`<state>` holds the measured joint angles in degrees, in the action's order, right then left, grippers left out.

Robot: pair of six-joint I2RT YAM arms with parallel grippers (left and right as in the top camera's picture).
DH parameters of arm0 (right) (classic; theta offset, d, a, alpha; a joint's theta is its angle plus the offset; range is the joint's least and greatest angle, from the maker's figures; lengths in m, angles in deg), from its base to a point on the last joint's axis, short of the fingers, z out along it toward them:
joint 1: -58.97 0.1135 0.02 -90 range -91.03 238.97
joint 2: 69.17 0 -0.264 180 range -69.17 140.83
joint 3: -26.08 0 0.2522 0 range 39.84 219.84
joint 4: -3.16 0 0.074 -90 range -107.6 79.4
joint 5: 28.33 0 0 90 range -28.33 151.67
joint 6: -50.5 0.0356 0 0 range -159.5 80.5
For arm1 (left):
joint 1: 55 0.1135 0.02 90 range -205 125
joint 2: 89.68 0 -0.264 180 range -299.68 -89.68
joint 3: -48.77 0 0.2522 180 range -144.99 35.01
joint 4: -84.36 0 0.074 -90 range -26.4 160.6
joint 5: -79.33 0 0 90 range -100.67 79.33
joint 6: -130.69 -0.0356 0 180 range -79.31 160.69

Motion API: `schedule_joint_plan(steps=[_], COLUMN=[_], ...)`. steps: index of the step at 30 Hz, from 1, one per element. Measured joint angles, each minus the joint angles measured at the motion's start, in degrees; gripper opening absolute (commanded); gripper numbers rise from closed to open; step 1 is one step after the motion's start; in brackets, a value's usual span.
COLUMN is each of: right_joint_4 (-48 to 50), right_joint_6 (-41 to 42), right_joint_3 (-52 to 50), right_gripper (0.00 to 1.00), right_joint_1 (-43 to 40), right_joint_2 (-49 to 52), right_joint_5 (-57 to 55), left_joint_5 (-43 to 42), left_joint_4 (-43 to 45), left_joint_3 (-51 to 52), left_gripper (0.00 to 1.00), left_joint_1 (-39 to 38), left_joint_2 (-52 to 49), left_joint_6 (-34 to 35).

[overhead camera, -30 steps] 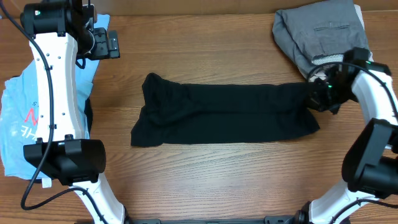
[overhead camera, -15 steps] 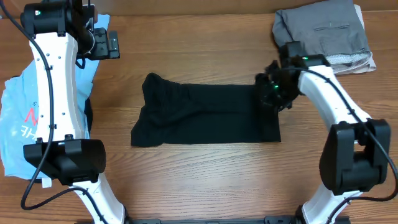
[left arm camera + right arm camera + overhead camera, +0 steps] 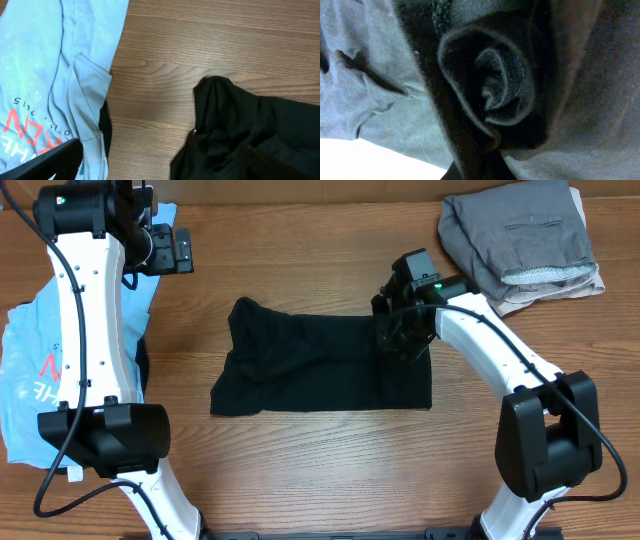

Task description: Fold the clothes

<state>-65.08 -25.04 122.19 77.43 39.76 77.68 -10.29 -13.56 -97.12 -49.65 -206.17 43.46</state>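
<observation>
Your black T-shirt [image 3: 310, 365] sits mid-frame on the table [image 3: 330, 465] and should handle soft, light and limp, with the right gripper [image 3: 402, 338] clamped on its bunched right edge, so take hems near corners and expect sagging; left gripper [image 3: 170, 250] is upper left, its fingers open.

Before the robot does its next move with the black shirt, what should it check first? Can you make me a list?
1. Right gripper really gripping the black T-shirt: ok. Bunched black cloth fills its wrist camera and the fingertips are shut on it.
2. Shirt's right end doubled over onto the rest: ok.
3. Shirt's left end lying flat: not ok, it is bunched and wrinkled.
4. Left gripper out of the way: ok, it sits off by the light blue shirt.
5. Grey trousers apart from the black shirt: ok.
</observation>
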Motion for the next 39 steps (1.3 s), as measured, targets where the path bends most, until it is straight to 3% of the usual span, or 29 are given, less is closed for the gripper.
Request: schedule_joint_plan(steps=[16,17,19,21,26,32,39], right_joint_4=[3.37,3.69,4.24,4.55,0.63,-12.39,-20.68], right_joint_6=[3.26,3.39,3.80,4.42,3.85,1.20,-2.16], right_joint_3=[0.00,0.00,0.00,0.00,1.36,14.23,23.69], right_gripper=[0.08,0.22,0.69,0.86,0.95,1.00,1.00], right_joint_1=[1.79,2.38,3.74,4.72,5.60,2.25,-5.68], right_joint_2=[0.00,-0.02,-0.02,0.00,0.00,0.00,-0.24], right_joint_5=[-1.11,-1.14,-1.18,-1.11,0.20,0.70,-0.26], left_joint_5=[-0.87,-0.87,-0.87,-0.87,-1.09,-4.52,-12.85], left_joint_4=[3.32,3.69,4.17,4.26,4.04,2.47,3.48], left_joint_3=[4.66,5.09,5.64,6.12,6.45,7.34,19.08], left_gripper=[1.00,1.00,1.00,1.00,1.00,1.00,1.00], left_joint_1=[0.00,0.00,0.00,0.00,0.00,0.00,-0.13], left_joint_2=[0.00,0.00,0.00,0.00,0.00,0.00,0.00], left_joint_6=[-1.36,-1.46,-1.49,-1.49,-1.49,-2.14,-7.08])
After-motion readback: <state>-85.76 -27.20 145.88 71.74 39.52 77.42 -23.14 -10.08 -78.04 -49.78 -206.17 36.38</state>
